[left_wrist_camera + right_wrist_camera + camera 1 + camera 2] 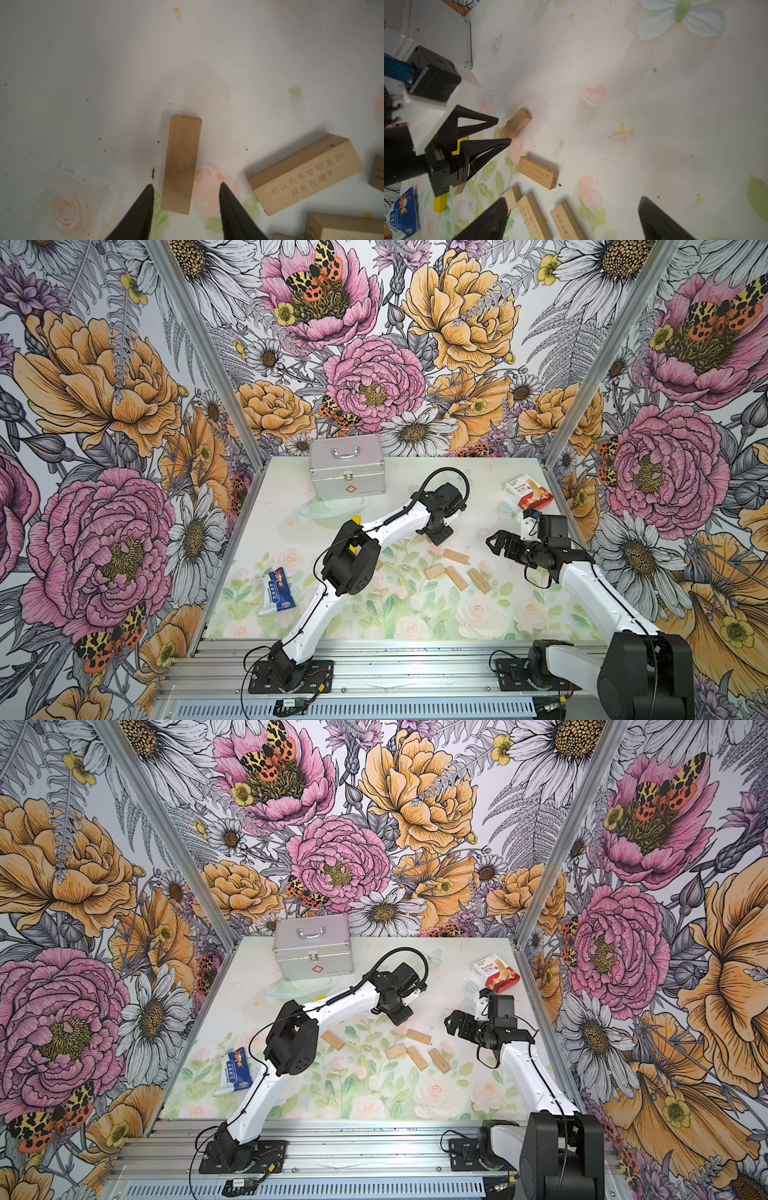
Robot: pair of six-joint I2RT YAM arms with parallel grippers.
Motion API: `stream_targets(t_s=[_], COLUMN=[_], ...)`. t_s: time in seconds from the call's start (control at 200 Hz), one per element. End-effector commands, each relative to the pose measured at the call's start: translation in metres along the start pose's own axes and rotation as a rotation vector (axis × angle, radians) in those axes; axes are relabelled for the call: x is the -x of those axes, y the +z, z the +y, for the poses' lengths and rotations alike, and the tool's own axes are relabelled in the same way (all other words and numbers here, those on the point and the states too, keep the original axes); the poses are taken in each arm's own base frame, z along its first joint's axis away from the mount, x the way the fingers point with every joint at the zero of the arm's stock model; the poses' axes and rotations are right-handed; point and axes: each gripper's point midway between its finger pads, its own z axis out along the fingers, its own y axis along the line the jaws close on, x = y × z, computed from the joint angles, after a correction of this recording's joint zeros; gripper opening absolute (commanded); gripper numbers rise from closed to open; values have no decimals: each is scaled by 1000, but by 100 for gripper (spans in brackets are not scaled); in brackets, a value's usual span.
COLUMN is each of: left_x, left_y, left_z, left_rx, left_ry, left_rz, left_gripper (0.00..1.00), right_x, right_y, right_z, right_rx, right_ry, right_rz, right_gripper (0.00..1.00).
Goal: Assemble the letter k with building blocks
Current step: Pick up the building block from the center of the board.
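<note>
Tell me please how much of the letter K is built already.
Nothing looks built: no K shape shows. In hand: the left claw straddles one pale block, jaws open, not touching it. The right claw hangs open, empty. To do: nearby pale blocks lie loose, so stem and both arms are unbuilt.

A robotics lab cell is indicated: robot arms (307,614) are bolted to an aluminium rail (395,672), and the bench (486,481) is enclosed by flower-printed panels (104,406) on metal framing (210,352).

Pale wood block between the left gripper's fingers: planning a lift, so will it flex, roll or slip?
The pale wood block looks solid, so probably stiff. Lying flat with square edges, it shouldn't roll. Its smooth sides might slip in a loose pinch.
</note>
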Motion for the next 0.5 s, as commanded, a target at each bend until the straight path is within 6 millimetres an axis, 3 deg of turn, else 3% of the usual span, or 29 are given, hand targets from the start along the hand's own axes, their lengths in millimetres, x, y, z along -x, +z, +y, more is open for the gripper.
stream_targets(t_s=[0.0, 0.495], left_x=[2, -6], left_y=[9, 18], left_z=[1, -1], left_rx=[-40, -58], left_ry=[0, -13], left_rz=[0, 32], left_gripper=[51, 47], right_x=[7, 5], right_y=[-7, -5], right_z=[4, 3], right_rx=[13, 19], right_ry=[-15, -19], right_rz=[-33, -22], right_gripper=[99, 99])
